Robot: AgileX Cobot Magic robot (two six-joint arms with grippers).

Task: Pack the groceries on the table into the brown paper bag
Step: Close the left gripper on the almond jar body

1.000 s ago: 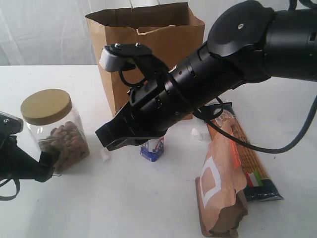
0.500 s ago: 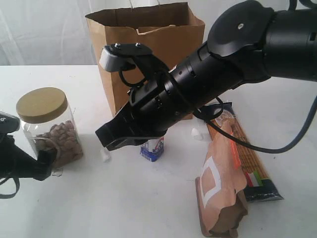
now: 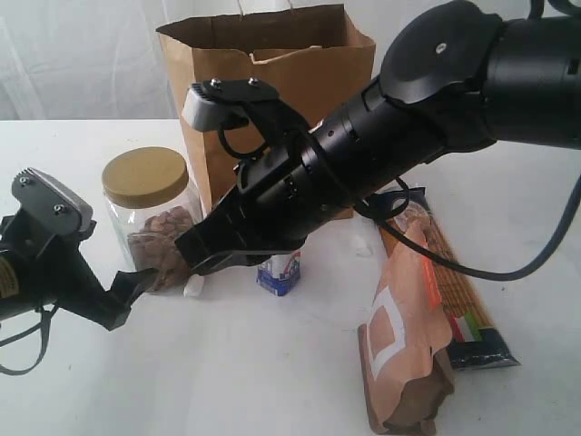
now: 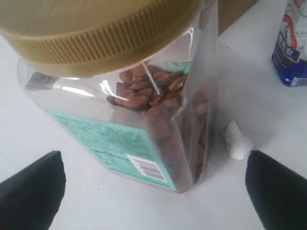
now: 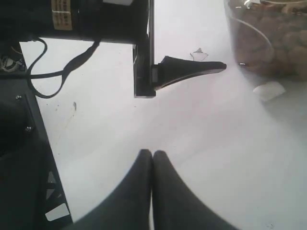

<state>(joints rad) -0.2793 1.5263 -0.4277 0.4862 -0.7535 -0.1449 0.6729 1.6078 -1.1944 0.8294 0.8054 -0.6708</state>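
The tan-lidded clear jar [image 3: 150,211] of brown nuts stands on the table [image 3: 272,381], left of the brown paper bag [image 3: 272,73]. My left gripper [image 3: 127,295] is open at the jar's lower left. In the left wrist view the jar [image 4: 144,120] sits just ahead of the left gripper [image 4: 154,160], with a gap at each fingertip. My right gripper [image 3: 186,254] hovers shut and empty beside the jar; its closed tips [image 5: 152,153] point at bare table. The white-blue carton [image 3: 280,271] stands before the bag. The pouch [image 3: 404,345] and spaghetti pack [image 3: 463,291] lie at the right.
A small white scrap [image 3: 192,286] lies between the jar and the carton, and another [image 3: 363,243] lies near the bag's right corner. The big right arm [image 3: 408,118] stretches across the front of the bag. A white curtain hangs behind the table.
The jar has slid right toward the bag, and my left gripper has followed it, its wrist coming up into view. The right arm has not moved.
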